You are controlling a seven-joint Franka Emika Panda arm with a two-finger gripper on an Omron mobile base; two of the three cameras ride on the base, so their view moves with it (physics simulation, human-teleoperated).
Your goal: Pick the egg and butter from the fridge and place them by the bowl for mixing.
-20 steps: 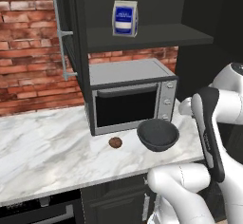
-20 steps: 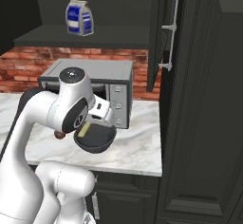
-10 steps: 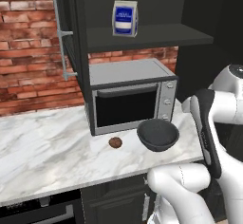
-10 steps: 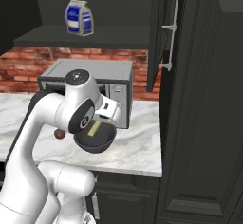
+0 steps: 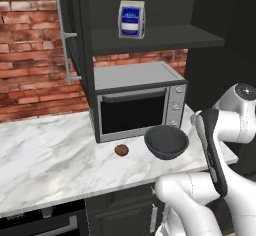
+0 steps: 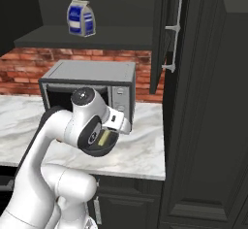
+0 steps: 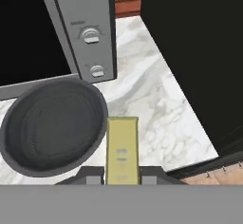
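- Butter (image 7: 122, 149) riding clamped in the pincer (image 7: 122, 180), hovering beside bowl (image 7: 52, 123) near tabletop (image 7: 156, 114) right edge.
- Egg (image 5: 121, 150) lying beside bowl already.
- Next: lowering, releasing.

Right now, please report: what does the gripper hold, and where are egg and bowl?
Gripper shut on butter, above counter right of bowl. Egg on counter, left of bowl. Nothing in the way.

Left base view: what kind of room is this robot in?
It looks like a kitchen. There is a marble counter against a red brick wall, a silver countertop oven on it, a dark bowl for mixing, and a carton on a shelf above.
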